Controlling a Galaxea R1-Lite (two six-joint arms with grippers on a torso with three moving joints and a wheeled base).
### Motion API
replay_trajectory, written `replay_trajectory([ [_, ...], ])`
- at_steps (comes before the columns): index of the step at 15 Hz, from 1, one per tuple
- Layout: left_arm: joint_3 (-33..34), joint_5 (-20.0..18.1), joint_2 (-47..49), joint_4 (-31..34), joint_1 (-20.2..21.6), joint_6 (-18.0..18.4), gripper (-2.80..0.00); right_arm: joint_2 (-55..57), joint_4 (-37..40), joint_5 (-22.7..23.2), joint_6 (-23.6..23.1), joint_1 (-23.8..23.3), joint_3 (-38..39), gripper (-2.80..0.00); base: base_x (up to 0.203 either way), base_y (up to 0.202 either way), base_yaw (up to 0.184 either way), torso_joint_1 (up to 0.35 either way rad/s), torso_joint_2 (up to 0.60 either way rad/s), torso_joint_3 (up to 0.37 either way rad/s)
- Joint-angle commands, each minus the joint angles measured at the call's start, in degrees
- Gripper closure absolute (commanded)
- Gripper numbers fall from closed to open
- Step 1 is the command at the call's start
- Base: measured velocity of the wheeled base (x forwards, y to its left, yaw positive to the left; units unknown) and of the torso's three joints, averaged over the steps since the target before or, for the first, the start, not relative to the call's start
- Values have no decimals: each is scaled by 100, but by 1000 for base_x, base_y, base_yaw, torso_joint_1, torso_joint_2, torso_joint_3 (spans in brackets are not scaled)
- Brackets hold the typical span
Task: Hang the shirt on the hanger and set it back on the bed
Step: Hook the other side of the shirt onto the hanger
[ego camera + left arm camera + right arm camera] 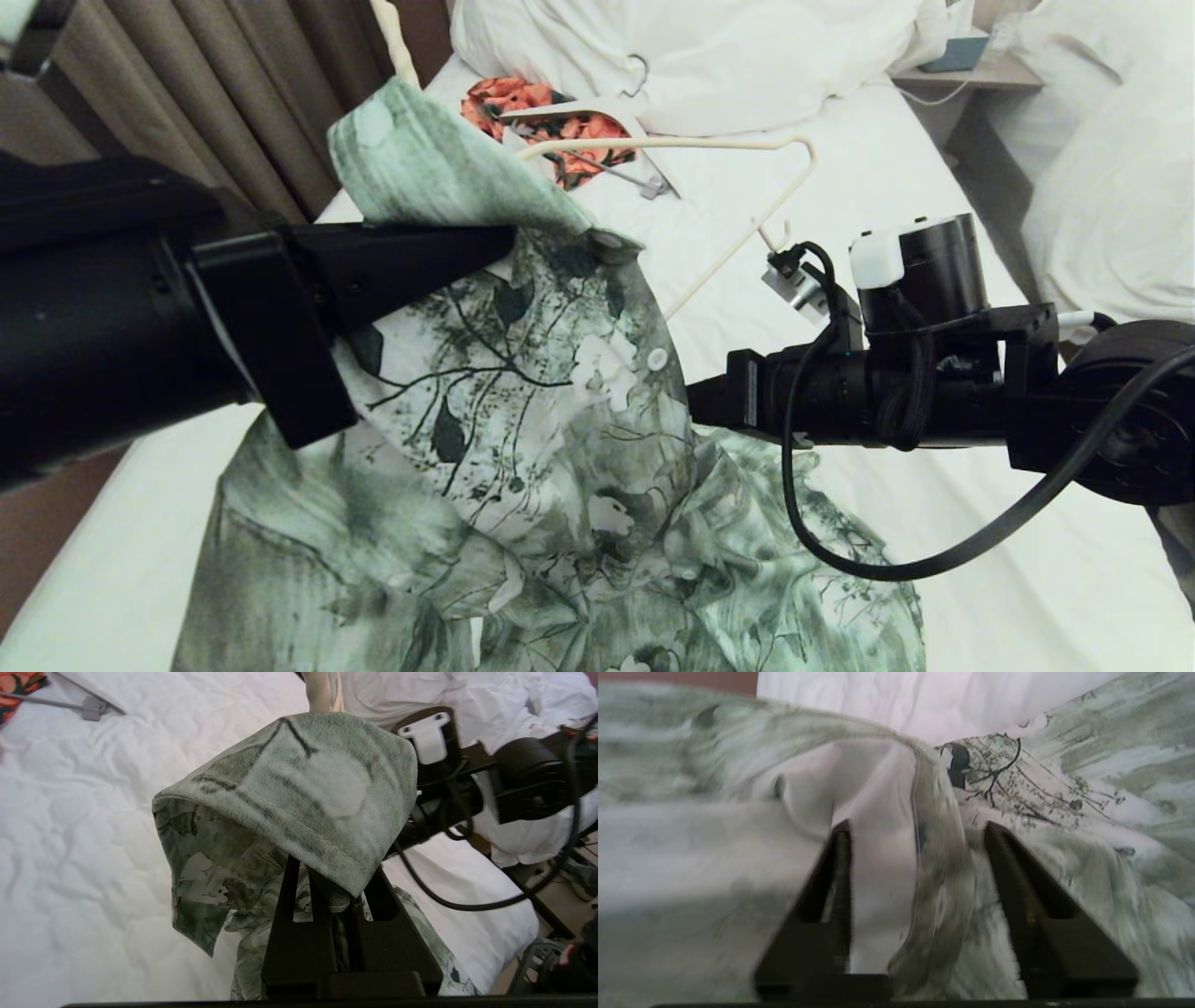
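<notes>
My left hand point(327, 882), frame centre, pinches the shirt point(523, 411) above the bed point(934, 523). My right hand point(917, 858), jaws apart, straddles a fold, gripping nothing. Hanger point(738, 149) upper centre.

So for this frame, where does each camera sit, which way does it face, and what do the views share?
Head view: high on the robot, looking down the bed; both arms reach in, the hanger beyond them.
Left wrist view: behind the left gripper, shut on the shirt; the right arm crosses behind.
Right wrist view: behind the open right gripper, facing shirt folds.
Shared: all three show the shirt over the white sheet.
</notes>
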Motion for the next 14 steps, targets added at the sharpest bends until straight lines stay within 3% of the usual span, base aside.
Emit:
replay_trajectory([
  [1, -1, 9, 42, -4, 61, 1, 0, -43, 29, 9, 20, 6, -6, -280, 0, 0, 0, 0, 0, 0],
  [6, -2, 9, 42, -6, 69, 1, 0, 132, 76, 32, 391, 54, -106, -280, 0, 0, 0, 0, 0, 0],
  [12, -10, 9, 42, -12, 69, 1, 0, 414, 32, 18, 415, 272, -313, -280, 0, 0, 0, 0, 0, 0],
  [13, -10, 9, 40, -12, 69, 1, 0, 423, 32, 18, 415, 272, -313, 0, 0, 0, 0, 0, 0, 0],
  [14, -10, 9, 33, -12, 69, 1, 0, 449, 32, 9, 415, 272, -313, 0, 0, 0, 0, 0, 0, 0],
])
